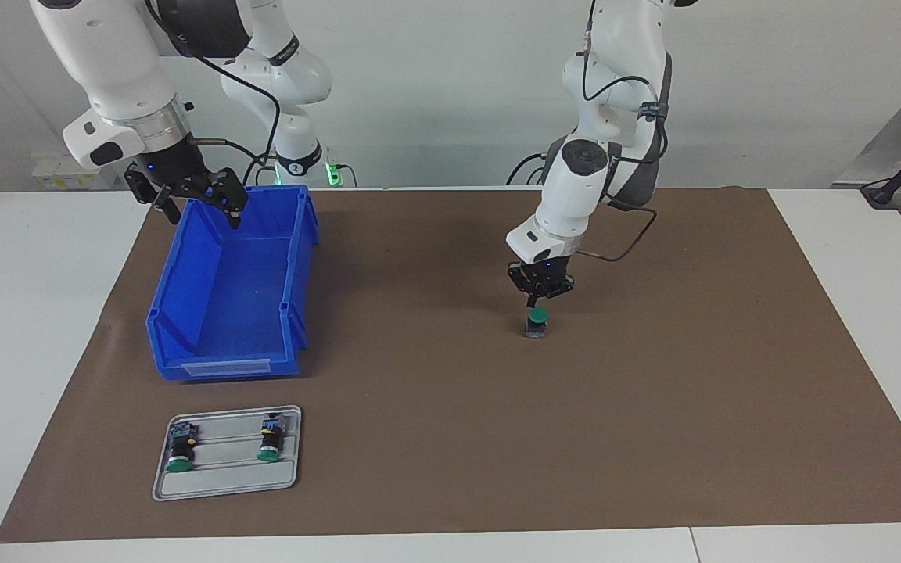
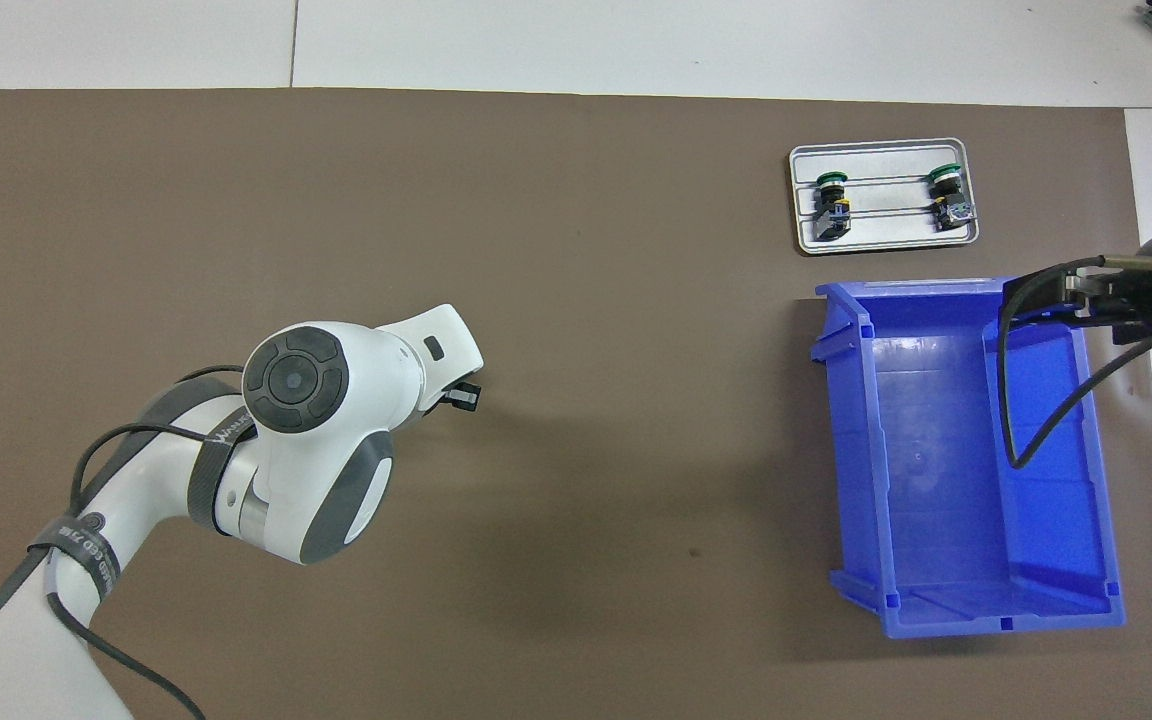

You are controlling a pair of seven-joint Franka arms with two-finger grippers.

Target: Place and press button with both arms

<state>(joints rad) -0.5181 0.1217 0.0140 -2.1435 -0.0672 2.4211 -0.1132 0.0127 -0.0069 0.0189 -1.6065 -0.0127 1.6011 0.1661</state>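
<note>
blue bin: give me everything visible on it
The blue bin is an open-topped, glossy plastic box with ribbed walls, a label slot on its low end and nothing inside. It sits upright on the brown mat, between the robots and the tray. The right claw, open, hangs high over its tray-side end.

Bright, even light; soft shadows.
</note>
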